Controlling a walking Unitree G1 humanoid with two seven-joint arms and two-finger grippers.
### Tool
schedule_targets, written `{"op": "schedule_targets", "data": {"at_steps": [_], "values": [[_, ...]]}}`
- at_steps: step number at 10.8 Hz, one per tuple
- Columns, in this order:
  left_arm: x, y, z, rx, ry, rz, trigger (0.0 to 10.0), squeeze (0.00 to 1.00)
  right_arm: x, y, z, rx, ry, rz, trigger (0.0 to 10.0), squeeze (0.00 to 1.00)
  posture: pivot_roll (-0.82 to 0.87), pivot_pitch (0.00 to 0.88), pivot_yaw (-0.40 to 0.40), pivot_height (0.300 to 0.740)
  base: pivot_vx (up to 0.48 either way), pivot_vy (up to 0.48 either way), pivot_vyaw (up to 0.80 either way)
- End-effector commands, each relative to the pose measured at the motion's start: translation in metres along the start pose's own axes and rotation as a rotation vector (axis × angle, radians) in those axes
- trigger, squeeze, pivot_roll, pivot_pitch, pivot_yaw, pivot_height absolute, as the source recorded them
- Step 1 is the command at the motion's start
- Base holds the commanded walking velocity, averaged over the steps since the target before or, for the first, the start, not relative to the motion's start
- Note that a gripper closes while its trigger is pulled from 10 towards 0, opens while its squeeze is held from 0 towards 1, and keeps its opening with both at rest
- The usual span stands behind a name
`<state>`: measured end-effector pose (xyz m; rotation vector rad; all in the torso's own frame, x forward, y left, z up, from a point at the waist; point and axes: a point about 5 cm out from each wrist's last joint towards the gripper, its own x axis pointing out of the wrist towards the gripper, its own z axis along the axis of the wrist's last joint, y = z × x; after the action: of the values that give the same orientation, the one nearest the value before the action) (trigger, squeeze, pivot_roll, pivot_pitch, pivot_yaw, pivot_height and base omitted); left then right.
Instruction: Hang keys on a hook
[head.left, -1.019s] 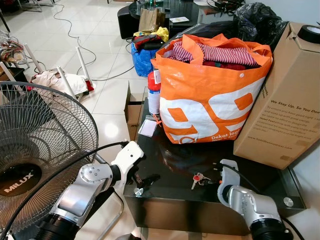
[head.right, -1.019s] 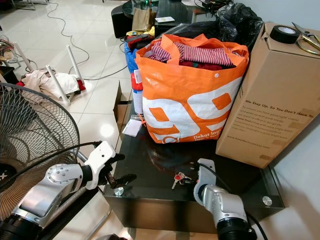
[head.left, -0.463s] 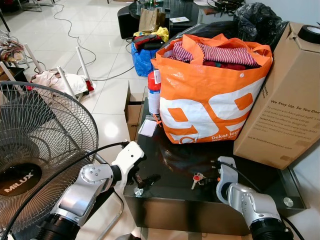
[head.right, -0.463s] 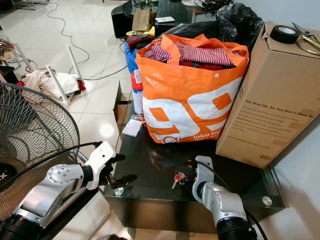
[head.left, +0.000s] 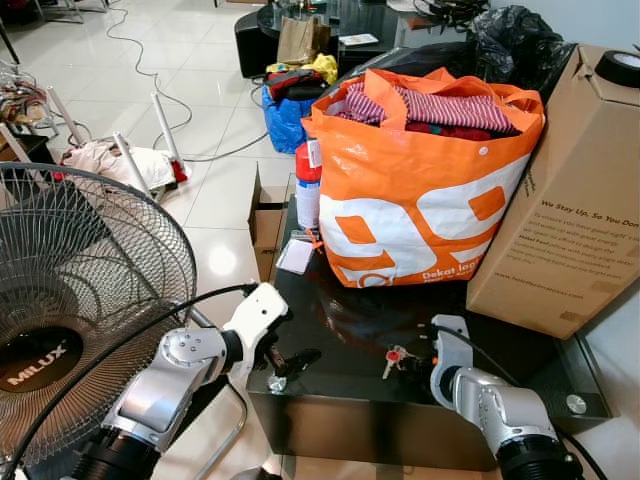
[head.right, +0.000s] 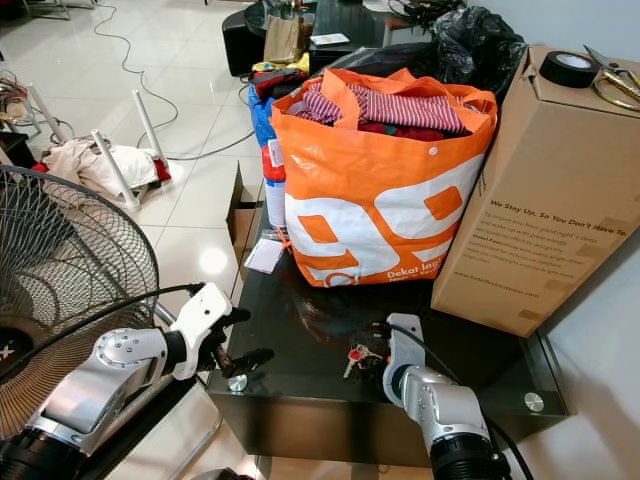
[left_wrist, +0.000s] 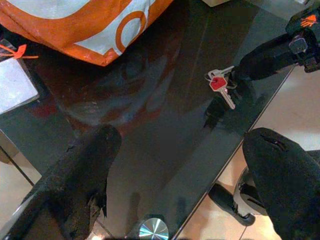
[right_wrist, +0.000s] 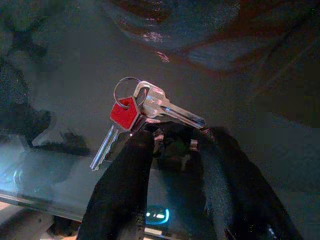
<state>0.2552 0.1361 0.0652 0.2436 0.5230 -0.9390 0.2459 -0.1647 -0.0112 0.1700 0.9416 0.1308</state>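
A small bunch of keys (head.left: 393, 357) with a red cap lies flat on the black glass table (head.left: 345, 385), near its front edge. My right gripper (head.left: 420, 359) rests low on the table just to the right of them. In the right wrist view its two black fingertips (right_wrist: 142, 142) sit a little apart, right at the keys (right_wrist: 131, 111), touching their near edge. My left gripper (head.left: 290, 340) hovers open at the table's front left corner, well left of the keys (left_wrist: 220, 85), with nothing between its fingers.
A full orange shopping bag (head.left: 420, 200) and a tall cardboard box (head.left: 570, 200) stand along the back of the table. A spray can (head.left: 308, 180) and a white card (head.left: 296, 255) are at the back left. A large floor fan (head.left: 70, 300) stands close on the left.
My right gripper has crept a little left across the glass, up to the keys. The keys and the left arm have stayed put.
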Motion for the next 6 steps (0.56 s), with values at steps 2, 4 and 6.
{"op": "schedule_targets", "data": {"at_steps": [2, 4, 6], "values": [[-0.001, 0.0027, 0.0021, 0.017, 0.001, 0.001, 10.0, 0.0, 0.0029, 0.0023, 0.0052, -0.018, -0.014, -0.012, 10.0, 0.0, -0.1, 0.0, 0.005, 0.74, 0.0, 0.0, 0.0], [-0.0015, 0.0028, 0.0019, 0.018, 0.002, 0.001, 10.0, 0.0, 0.0039, 0.0034, 0.0055, -0.011, -0.018, -0.007, 8.1, 0.0, -0.1, 0.0, 0.005, 0.74, 0.0, 0.0, 0.0], [-0.0018, 0.0032, 0.002, 0.019, 0.003, 0.001, 10.0, 0.0, 0.0055, 0.0036, 0.0051, -0.004, -0.016, -0.01, 1.1, 0.0, -0.1, 0.0, 0.006, 0.74, 0.0, 0.0, 0.0]]}}
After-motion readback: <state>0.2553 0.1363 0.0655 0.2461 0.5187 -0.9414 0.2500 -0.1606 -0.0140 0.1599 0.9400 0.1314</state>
